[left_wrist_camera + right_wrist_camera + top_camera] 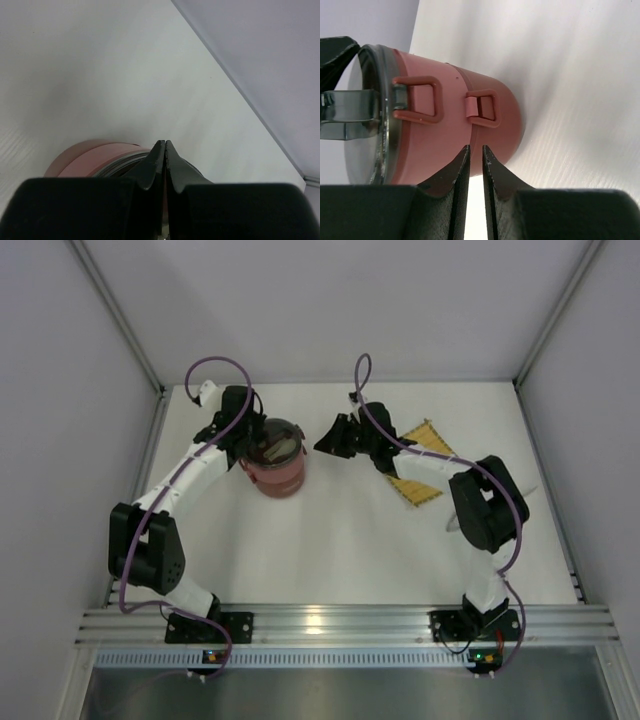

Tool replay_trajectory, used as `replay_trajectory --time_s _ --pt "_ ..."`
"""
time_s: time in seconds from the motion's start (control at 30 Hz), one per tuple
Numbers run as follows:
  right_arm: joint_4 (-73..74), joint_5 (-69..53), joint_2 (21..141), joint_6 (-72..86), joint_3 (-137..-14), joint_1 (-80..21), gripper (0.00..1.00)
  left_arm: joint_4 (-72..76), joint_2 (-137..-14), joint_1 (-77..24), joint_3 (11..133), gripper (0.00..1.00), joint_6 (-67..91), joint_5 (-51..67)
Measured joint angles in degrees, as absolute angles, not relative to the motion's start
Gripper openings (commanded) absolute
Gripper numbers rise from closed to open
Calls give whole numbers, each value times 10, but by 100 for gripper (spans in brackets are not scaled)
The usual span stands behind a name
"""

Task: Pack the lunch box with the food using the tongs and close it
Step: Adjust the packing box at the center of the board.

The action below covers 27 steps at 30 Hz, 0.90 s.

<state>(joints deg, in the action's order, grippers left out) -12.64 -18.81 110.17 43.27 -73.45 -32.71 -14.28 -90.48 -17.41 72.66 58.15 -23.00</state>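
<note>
Standing btwn L fingers (152, 167) & R fingers (459, 172): lunch box (277, 470)

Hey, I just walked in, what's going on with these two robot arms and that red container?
Both arms are at the lunch box, which stands stacked on the table with a lid on top. The left gripper, shut and empty, hovers at its top edge. The right gripper is beside the box, apart from it, jaws a sliver apart and holding nothing. Some food is in view. A yellow mat lies under the right arm.
</note>
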Motion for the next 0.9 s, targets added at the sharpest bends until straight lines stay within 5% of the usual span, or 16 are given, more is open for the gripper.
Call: replay_trajectory --time_s 0.47,0.9 --pt "-106 -182 1081 429 -735 -326 16 -137 -900 -173 747 57 536 -268" --pt "-67 -172 1045 409 -735 -315 17 -151 -809 -173 757 68 543 -383"
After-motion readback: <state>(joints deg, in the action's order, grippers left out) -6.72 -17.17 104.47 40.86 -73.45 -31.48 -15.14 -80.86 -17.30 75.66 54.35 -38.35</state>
